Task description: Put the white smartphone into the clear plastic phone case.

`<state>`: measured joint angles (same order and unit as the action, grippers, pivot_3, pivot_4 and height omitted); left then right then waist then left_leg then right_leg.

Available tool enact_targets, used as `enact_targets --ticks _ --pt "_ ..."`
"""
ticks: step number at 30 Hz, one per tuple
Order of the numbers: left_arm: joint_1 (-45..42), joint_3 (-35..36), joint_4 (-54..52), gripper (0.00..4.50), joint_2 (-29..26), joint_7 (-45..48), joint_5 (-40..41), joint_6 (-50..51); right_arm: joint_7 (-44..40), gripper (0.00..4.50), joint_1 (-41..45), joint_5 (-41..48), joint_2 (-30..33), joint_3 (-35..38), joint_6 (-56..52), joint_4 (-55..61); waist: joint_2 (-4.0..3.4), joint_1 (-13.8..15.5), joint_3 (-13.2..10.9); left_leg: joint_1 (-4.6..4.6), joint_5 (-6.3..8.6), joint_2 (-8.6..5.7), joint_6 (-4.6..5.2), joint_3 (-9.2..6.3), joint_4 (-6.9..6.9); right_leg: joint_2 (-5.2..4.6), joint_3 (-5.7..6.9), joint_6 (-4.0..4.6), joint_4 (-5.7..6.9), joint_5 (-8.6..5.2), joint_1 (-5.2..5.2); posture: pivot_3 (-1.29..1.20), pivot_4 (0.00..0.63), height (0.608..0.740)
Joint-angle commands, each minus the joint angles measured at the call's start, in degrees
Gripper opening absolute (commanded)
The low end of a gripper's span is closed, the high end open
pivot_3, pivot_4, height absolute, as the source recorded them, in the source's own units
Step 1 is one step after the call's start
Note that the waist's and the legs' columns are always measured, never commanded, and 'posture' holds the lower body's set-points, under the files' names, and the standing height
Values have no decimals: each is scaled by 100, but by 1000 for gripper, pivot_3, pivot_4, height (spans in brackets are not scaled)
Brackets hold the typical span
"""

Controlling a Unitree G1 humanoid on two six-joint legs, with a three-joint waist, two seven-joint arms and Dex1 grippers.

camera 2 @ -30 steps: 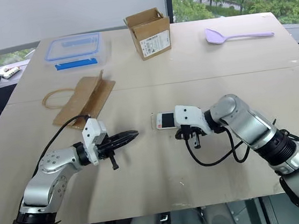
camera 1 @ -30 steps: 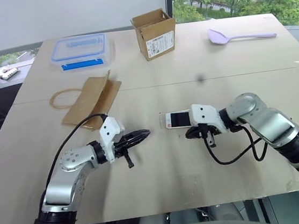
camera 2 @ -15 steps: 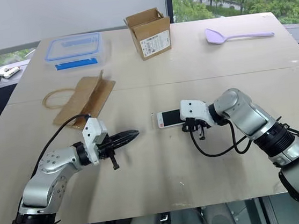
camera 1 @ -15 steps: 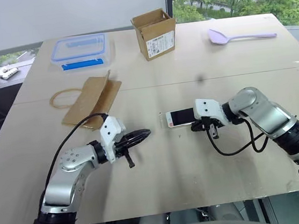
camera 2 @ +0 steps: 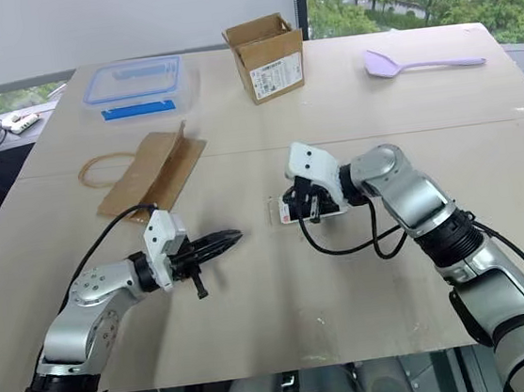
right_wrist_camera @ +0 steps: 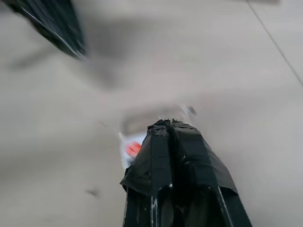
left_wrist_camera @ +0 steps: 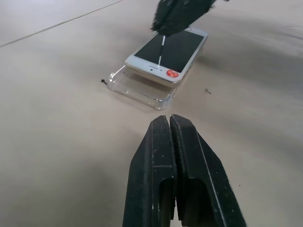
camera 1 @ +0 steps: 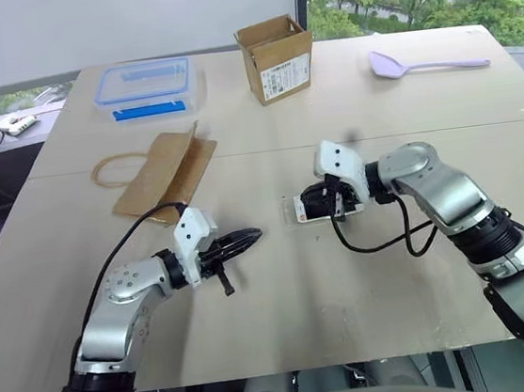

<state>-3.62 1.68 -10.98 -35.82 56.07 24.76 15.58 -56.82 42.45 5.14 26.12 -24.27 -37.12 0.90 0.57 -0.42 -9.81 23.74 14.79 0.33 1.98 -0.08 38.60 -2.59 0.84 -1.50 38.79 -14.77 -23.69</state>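
A glossy black screen is shown by the white smartphone (left_wrist_camera: pixel 166 53); the clear plastic phone case (left_wrist_camera: pixel 140 89) glints; the tabletop (left_wrist_camera: pixel 57 142) looks matt.

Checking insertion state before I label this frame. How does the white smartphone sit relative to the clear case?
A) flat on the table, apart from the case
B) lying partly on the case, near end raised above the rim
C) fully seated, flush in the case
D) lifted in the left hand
B: in the left wrist view the white smartphone lies on top of the clear plastic phone case, its near end riding above the case's rim, not pressed in.
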Motion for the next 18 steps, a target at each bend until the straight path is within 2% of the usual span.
enact_targets --ticks 1,14,18 --pt "-41 13 -74 52 24 33 -2 -135 139 0 23 -331 -38 -255 208 -155 0 -21 0 -1 0 1 0 0 -1 1 0 0 1 0 0 0 150 740" --pt "29 68 -377 52 -18 -75 67 29 159 0 -71 -1428 -37 -1183 831 -808 4 -35 17 -31 0 2 1 0 -1 5 -2 0 7 0 24 0 150 740" --pt "71 88 -481 52 -30 -125 83 97 132 0 -220 -1679 -5 -1326 1039 -755 5 -26 23 -109 2 2 2 0 -18 2 -1 2 -12 -4 99 0 150 740"
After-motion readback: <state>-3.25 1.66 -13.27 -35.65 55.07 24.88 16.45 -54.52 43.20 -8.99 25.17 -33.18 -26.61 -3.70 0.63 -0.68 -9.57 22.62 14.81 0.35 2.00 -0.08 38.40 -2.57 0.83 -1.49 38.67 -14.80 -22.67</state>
